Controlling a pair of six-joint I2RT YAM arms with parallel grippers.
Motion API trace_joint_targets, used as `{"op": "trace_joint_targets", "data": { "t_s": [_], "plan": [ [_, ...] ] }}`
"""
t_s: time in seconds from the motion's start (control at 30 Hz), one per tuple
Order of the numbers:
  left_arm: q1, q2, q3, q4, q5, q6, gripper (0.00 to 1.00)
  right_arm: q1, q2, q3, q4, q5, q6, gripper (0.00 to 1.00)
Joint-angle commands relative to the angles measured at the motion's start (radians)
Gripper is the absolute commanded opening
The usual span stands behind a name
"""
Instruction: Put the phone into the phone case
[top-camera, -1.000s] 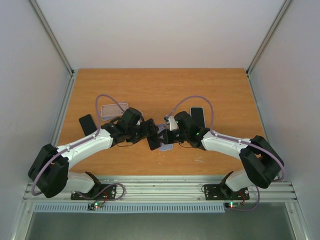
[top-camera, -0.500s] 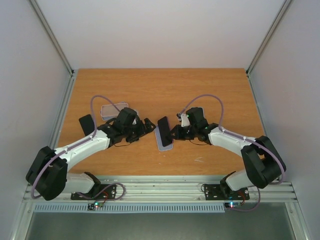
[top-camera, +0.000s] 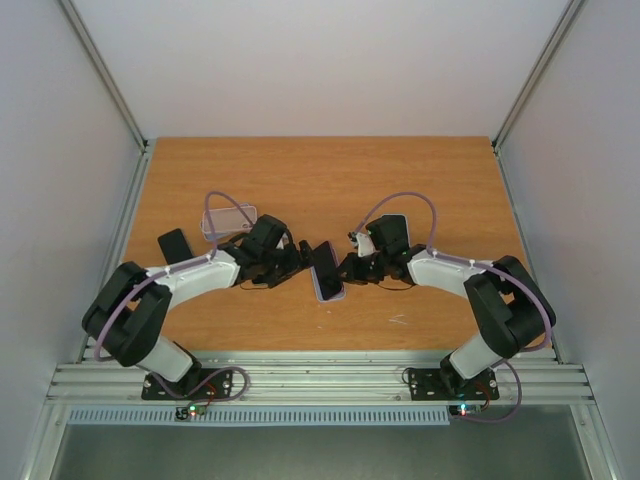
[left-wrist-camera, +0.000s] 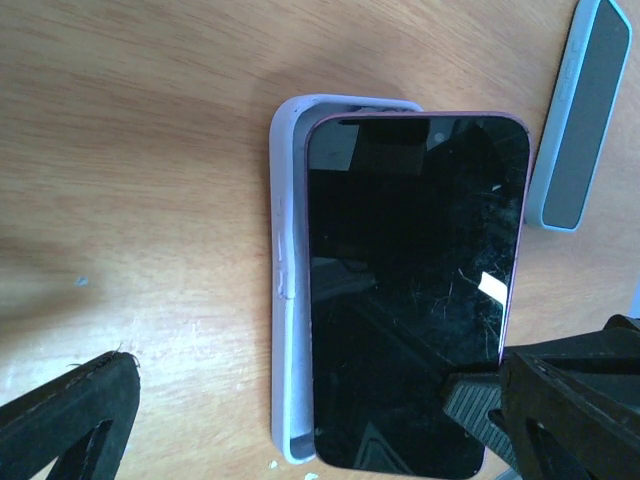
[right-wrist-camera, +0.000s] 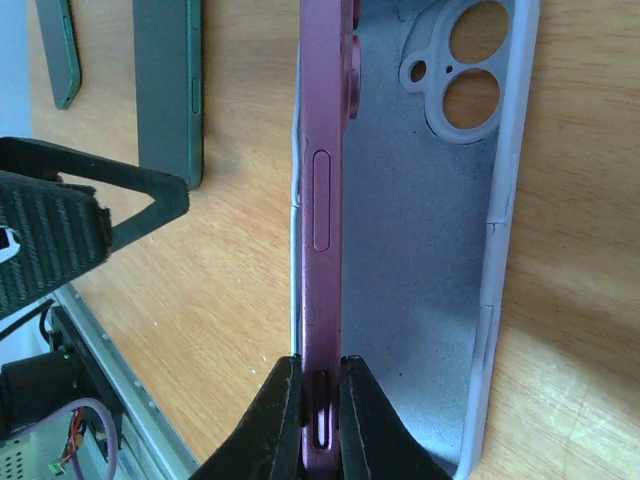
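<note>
Inspecting the middle of the worktop (top-camera: 320, 180), toward its near edge, I find the right gripper (right-wrist-camera: 320, 375) pinched narrow across the pink phone (right-wrist-camera: 322, 200). It holds the phone tilted over the pale phone case (right-wrist-camera: 420, 250), which lies flat. The left gripper (top-camera: 297, 256) stands wide, one finger on either side of the case.

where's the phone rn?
Mid-table in the top view: the phone is pinched by its edge in the right gripper, tilted over the open case, with the left gripper open just to its left.
</note>
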Motion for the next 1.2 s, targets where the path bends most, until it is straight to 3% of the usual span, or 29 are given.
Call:
{"op": "trace_joint_targets", "data": {
  "t_s": [0.0, 0.57, 0.83, 1.07, 1.17],
  "plan": [
    [0.0, 0.062, 0.031, 0.108, 0.035, -0.002, 0.99, 0.001, 0.026, 0.025, 0.052, -0.048, 0.018, 0.01],
    [-0.034, 0.247, 0.098, 0.174, 0.074, -0.026, 0.99, 0.001, 0.131, 0.009, 0.122, -0.101, 0.073, 0.01],
    [-0.073, 0.259, 0.095, 0.201, 0.091, -0.052, 0.99, 0.012, 0.188, -0.04, 0.277, -0.16, 0.202, 0.01],
    [-0.106, 0.214, 0.06, 0.203, 0.072, -0.069, 0.99, 0.036, 0.203, -0.066, 0.254, -0.114, 0.211, 0.02],
    [-0.111, 0.197, 0.046, 0.193, 0.059, -0.062, 0.99, 0.034, 0.187, -0.073, 0.22, -0.083, 0.19, 0.08]
  ]
}}
